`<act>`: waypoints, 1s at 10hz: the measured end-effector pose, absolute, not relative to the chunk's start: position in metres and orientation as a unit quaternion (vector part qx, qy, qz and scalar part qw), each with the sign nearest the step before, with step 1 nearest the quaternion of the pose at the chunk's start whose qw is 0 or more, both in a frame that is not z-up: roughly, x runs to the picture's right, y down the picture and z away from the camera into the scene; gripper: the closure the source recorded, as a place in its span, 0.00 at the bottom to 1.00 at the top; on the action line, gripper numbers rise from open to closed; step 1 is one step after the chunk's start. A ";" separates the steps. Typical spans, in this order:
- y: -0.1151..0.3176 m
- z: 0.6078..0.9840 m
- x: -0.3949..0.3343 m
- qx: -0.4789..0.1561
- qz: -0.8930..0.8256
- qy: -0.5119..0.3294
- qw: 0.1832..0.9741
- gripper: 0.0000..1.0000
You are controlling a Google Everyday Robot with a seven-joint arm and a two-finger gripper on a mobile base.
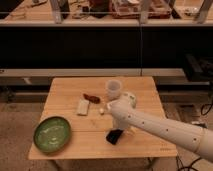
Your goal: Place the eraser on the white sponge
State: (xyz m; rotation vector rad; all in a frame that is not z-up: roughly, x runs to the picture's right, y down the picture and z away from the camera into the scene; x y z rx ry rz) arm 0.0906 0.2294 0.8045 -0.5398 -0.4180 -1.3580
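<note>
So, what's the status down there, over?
Gripper over table middle, right of white sponge. Eraser visible, partly hidden under gripper. Sponge bare; small white lump between them.

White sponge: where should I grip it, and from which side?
I'd come from above and pinch the white sponge across its short width: it lies flat, longer than wide. The gripper is to its right, by the white lump.

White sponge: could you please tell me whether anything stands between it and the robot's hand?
Yes. The hand is right of the white sponge, and a small white lump lies on the table between them. A dark red-brown thing lies just behind that line. Both are low, so a lifted carry would likely pass over them.
</note>
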 end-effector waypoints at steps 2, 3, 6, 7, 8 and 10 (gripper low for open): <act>0.237 0.810 0.085 -0.245 -0.602 -0.186 0.737 0.20; 0.240 0.813 0.083 -0.248 -0.599 -0.184 0.739 0.20; 0.245 0.819 0.078 -0.251 -0.589 -0.181 0.746 0.46; 0.243 0.819 0.076 -0.249 -0.589 -0.181 0.747 0.53; 0.238 0.819 0.072 -0.245 -0.589 -0.182 0.749 0.66; 0.226 0.817 0.064 -0.236 -0.590 -0.185 0.750 0.84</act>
